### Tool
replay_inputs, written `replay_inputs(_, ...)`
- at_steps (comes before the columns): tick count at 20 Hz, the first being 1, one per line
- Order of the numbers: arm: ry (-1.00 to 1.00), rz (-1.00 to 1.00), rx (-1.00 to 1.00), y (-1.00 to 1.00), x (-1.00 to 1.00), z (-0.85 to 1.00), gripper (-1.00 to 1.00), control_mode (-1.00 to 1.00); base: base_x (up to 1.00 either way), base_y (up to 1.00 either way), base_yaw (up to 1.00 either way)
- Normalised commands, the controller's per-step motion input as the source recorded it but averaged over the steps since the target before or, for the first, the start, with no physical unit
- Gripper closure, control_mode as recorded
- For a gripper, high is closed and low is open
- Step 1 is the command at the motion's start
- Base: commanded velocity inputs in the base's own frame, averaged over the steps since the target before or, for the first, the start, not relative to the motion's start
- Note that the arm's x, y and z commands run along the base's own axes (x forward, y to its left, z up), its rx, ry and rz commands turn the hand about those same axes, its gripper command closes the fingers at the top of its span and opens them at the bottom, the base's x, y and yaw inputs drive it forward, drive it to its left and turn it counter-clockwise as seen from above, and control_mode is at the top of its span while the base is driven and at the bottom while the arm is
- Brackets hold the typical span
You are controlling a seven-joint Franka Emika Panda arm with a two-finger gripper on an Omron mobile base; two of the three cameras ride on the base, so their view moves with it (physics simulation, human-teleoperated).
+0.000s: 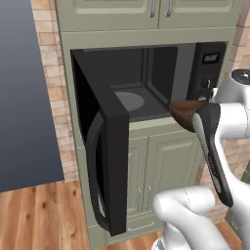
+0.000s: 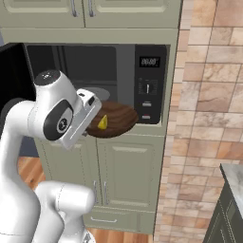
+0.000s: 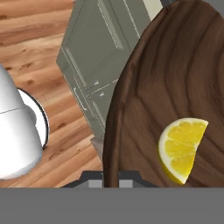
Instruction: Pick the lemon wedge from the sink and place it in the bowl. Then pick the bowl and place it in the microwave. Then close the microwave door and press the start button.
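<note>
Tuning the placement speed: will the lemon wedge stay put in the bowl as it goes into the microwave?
Probably, at gentle speeds. The lemon wedge lies flat on a cut face, so rolling seems unlikely. It looks small and light, and the bowl is shallow and smooth, so a sudden stop or tilt could slide it toward the rim.
</note>
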Motion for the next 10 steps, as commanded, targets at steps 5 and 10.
replay_inputs(5,0.0,0.37,-0.01,1.0,0.49,-0.18,1.0,-1.0,0.0,0.0,0.0)
replay_inputs(10,0.03,0.23,0.0,0.67,0.98,0.0,1.0,-1.0,0.0,0.0,0.0)
